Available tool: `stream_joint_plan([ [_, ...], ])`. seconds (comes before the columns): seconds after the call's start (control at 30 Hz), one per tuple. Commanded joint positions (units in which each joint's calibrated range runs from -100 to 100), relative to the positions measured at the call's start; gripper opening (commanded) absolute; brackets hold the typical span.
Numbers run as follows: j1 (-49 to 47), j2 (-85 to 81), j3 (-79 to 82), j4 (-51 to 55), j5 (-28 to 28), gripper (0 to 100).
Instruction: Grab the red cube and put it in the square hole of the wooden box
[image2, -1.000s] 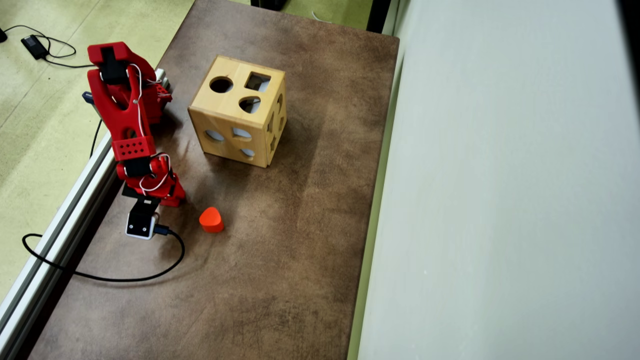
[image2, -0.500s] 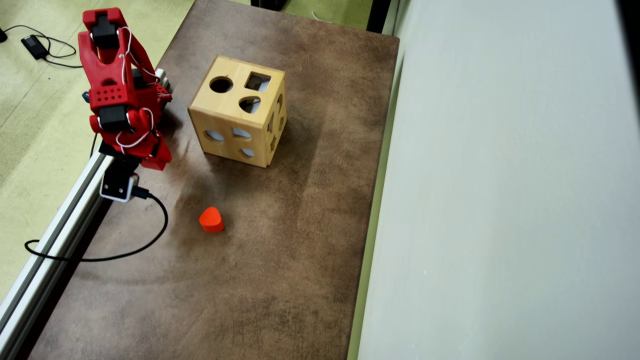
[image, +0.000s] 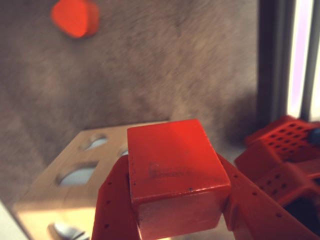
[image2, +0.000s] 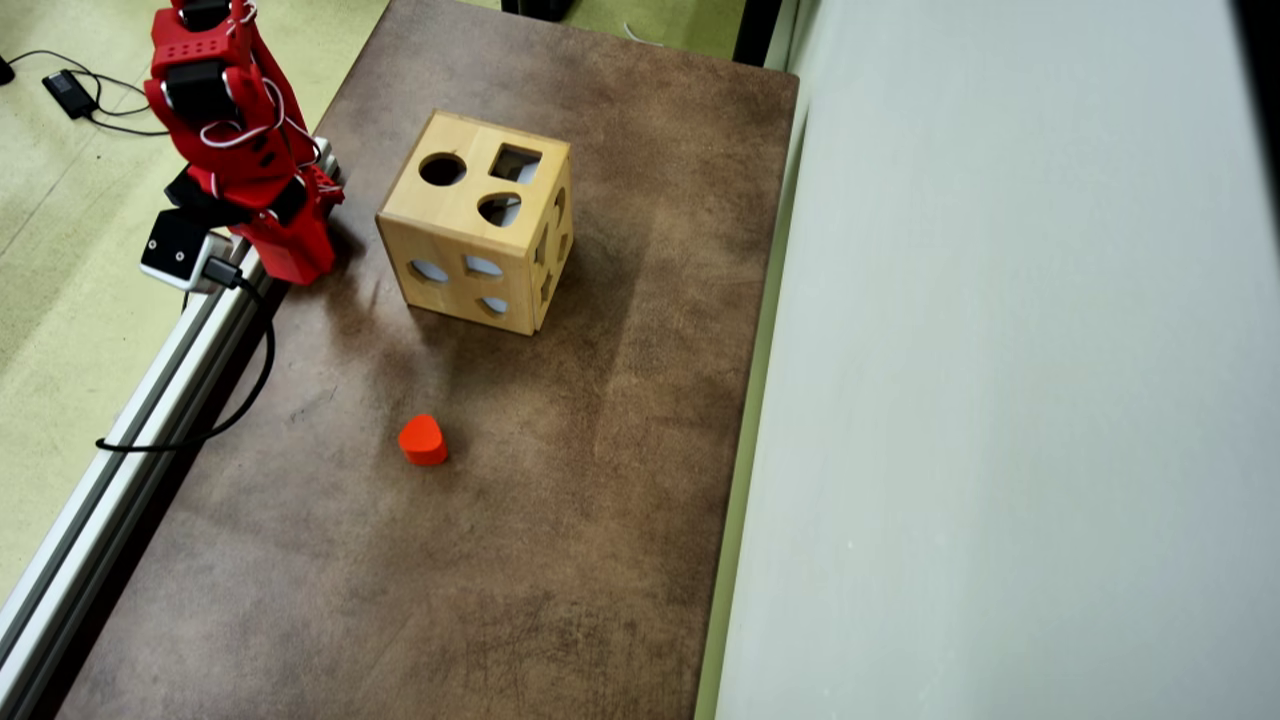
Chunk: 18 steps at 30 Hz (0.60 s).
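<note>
Between the red gripper (image: 175, 220) jaws sits the small deep-red cube (image: 172, 170), clamped; carry it toward three o'clock in the overhead view, probably squaring it over the pale wooden box's (image2: 470, 225) dark square hole (image2: 515, 163).

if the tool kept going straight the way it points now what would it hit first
Most likely the table top: in the overhead view the tool, shut on the red cube, points down to the left of the wooden box rather than at the square hole on top. Depth is unclear.
</note>
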Motion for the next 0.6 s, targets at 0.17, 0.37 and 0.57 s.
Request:
stream_joint_plan([
  [0.17, -18.57, -2.23, -3.59, 0.09, -8.35, 2],
  [0.37, -27.41, 0.06, -10.66, -0.07, -14.16, 2],
  [0.57, -32.16, 11.61, -15.49, -0.07, -18.32, 2],
])
